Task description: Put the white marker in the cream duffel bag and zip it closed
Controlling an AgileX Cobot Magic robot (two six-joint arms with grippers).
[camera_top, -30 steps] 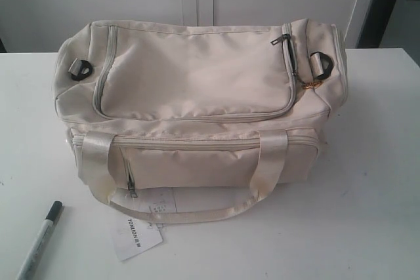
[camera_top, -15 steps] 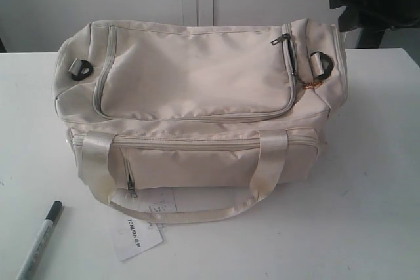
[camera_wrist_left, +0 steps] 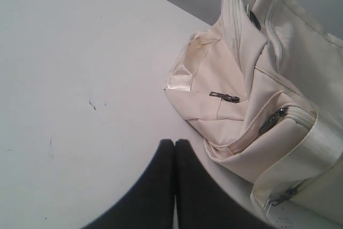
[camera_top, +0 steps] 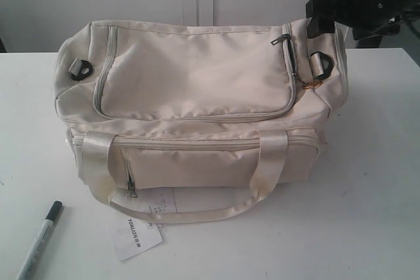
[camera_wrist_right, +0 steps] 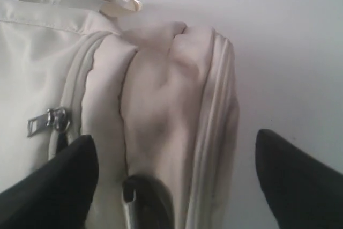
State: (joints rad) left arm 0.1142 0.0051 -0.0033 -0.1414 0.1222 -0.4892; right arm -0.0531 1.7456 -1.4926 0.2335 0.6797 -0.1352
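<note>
Progress nil: white marker on the bench, cream duffel bag zipped; right gripper jaws wide, empty; left gripper jaws closed, empty.

Exterior high, frontal, wrists close, all sharing duffel bag

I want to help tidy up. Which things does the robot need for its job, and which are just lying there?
Needed for the job:
marker
bag

Just there:
paper tag
table
</note>
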